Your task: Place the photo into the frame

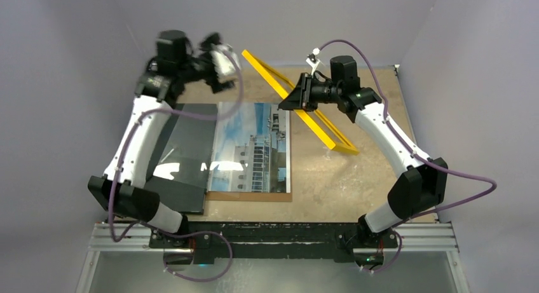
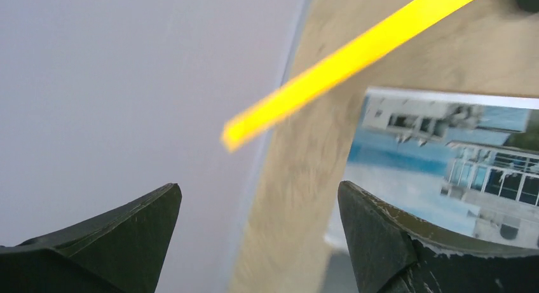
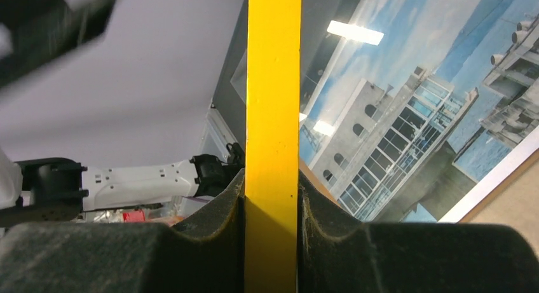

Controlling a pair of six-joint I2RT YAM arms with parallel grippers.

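The photo, a white building under blue sky, lies flat on a brown backing board in the middle of the table. My right gripper is shut on one bar of the yellow frame and holds it tilted up, its near right corner clear of the table. In the right wrist view the yellow bar runs between the closed jaws, with the photo behind. My left gripper is open and empty, raised at the back left. Its view shows the frame's bar and the photo.
A black flat board with a glossy glare lies left of the photo, partly under my left arm. Grey enclosure walls stand at the left, back and right. The wooden tabletop shows to the right of the photo.
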